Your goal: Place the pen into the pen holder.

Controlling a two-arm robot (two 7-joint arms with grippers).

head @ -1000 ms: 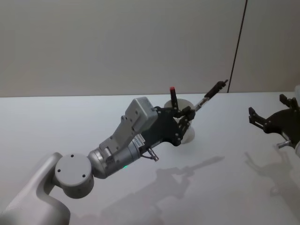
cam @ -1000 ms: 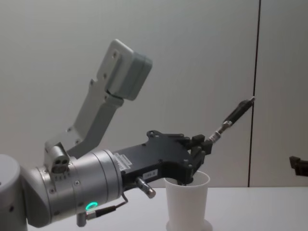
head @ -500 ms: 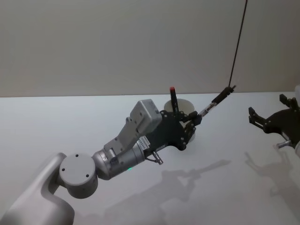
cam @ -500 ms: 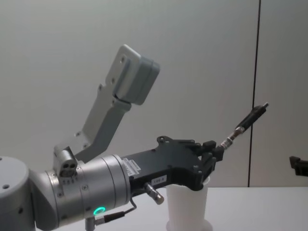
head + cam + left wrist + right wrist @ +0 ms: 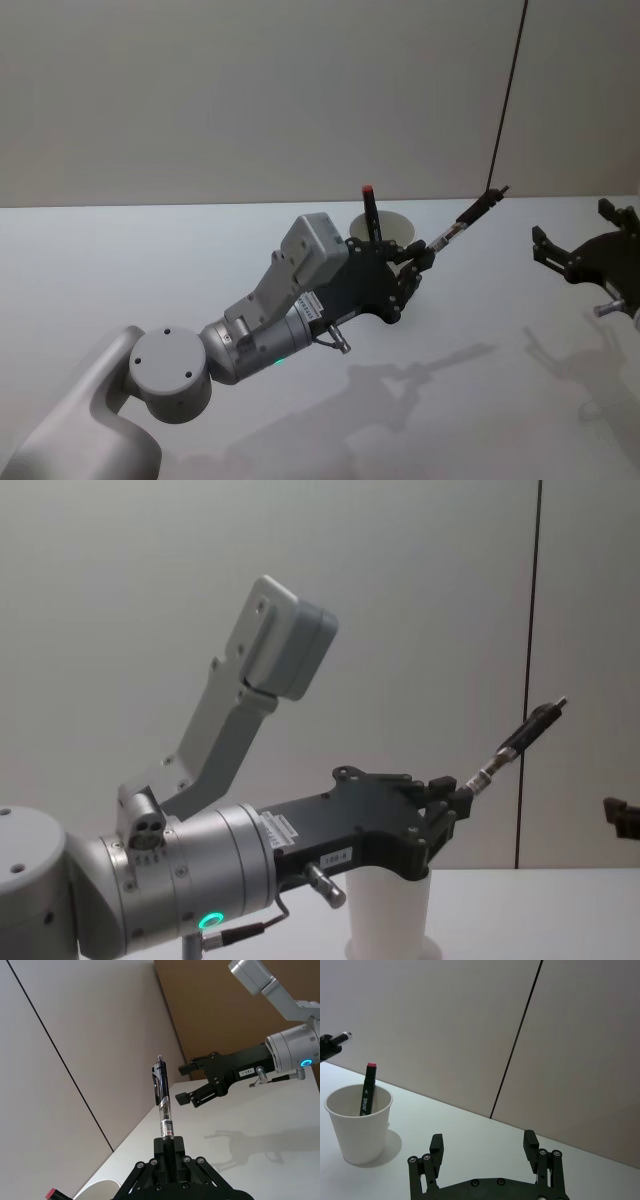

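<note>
My left gripper (image 5: 418,260) is shut on the lower end of a black and clear pen (image 5: 466,216). The pen slants up and away from the fingers (image 5: 452,798), its clip end highest (image 5: 161,1091). The gripper hangs just in front of and above the pen holder (image 5: 392,222), a white paper cup (image 5: 358,1121) whose rim is partly covered by the hand (image 5: 390,912). A black marker with a red cap (image 5: 367,1089) stands in the cup (image 5: 369,211). My right gripper (image 5: 483,1144) is open and idle at the right side of the table (image 5: 572,232).
The white table (image 5: 150,260) meets a plain grey wall with a dark vertical seam (image 5: 508,90). The left forearm and its grey wrist box (image 5: 280,640) rise high in the chest view.
The left gripper has carried the pen forward and to the right, a little lower; in the chest view it now covers the cup's rim. The right arm has hardly moved.
</note>
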